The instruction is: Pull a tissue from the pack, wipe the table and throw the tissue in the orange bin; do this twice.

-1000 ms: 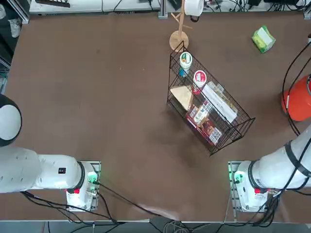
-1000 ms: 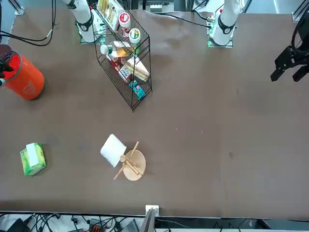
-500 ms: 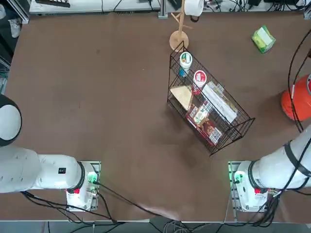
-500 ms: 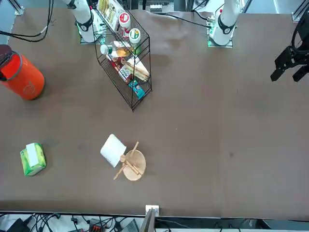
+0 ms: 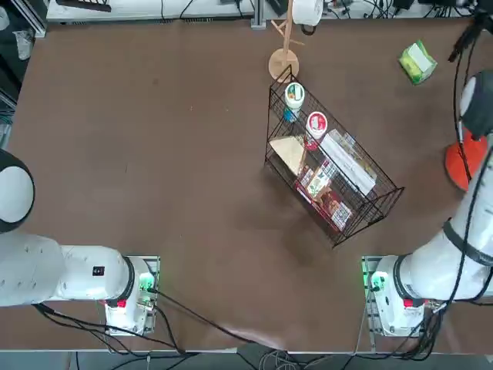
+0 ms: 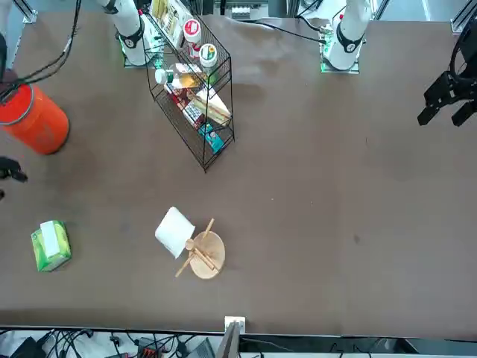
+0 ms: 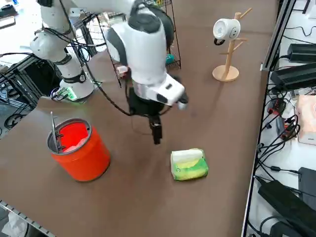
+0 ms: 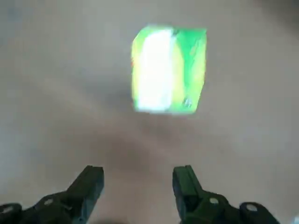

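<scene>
Right gripper (image 8: 138, 191) hovering near pack (image 8: 169, 70), fingers apart.
Pack sitting beyond gripper, away from orange bin (image 7: 85, 155).

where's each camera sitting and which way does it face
Top: overhead, looks down on the table; both arms show.
Front: across the table, faces the robot; parts of both arms show.
Right side: raised at the robot's right, looks diagonally down; right arm shows.
Right wrist: on that wrist, looks past the right gripper's open fingers.
Top and front share the green pack and wire basket.
</scene>
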